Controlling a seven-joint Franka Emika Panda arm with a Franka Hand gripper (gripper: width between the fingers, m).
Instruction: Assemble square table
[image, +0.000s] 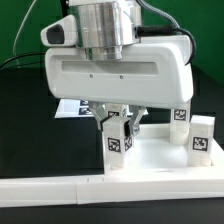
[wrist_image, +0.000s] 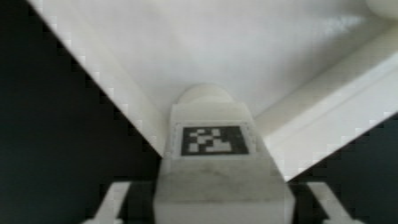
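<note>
The tool (image: 120, 128) points straight down from the arm's white wrist, its two fingers closed on a stubby white plastic leg (image: 119, 146) with a black-and-white tag, held upright over the white square tray-like tabletop (image: 150, 158). Two more tagged legs (image: 199, 136) stand along the tabletop's right side in the exterior view. The tabletop rests on a black worktop (image: 25, 100), with a long white rail (image: 60, 190) just in front.

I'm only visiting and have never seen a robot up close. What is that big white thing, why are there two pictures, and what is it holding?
The big white block is the robot arm's hand; its gripper has two fingers. One picture comes from a camera off the arm, the other from a camera on the wrist looking down between the fingers. They clamp a stubby white leg with a black-and-white tag, above the white tabletop. Two more legs stand on the exterior view's right; a long white rail lies in front.
</note>
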